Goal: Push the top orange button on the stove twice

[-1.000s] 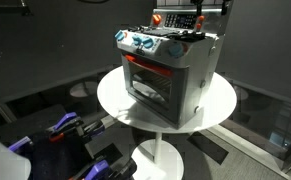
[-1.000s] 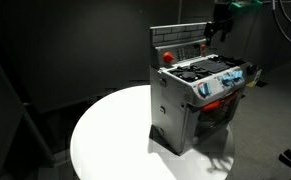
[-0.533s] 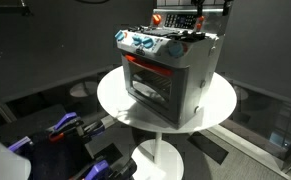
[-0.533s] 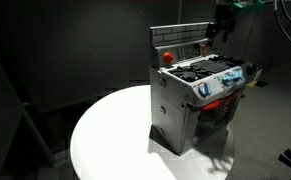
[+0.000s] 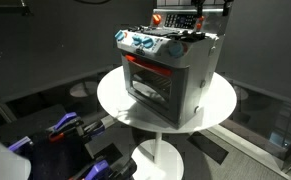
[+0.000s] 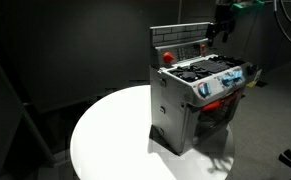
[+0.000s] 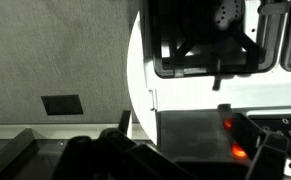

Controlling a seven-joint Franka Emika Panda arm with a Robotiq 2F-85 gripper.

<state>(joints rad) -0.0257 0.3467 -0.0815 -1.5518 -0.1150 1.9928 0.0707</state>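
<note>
The silver-grey toy stove (image 5: 175, 75) with a red oven door handle stands on a round white table (image 5: 115, 100); it also shows in the second exterior view (image 6: 190, 100). Its dark back panel (image 5: 175, 18) carries a red-orange button (image 6: 167, 57). My gripper (image 6: 217, 28) hangs over the far end of the back panel, also seen in an exterior view (image 5: 199, 12). In the wrist view the gripper (image 7: 195, 145) looks open, its dark fingers either side of the panel, where two orange buttons (image 7: 228, 123) glow. Contact with a button cannot be told.
The burner top (image 7: 210, 40) and white table surface (image 7: 185, 90) lie below the wrist camera. Dark curtains surround the table. Purple-handled equipment (image 5: 65, 128) lies on the floor by the table base (image 5: 163, 158).
</note>
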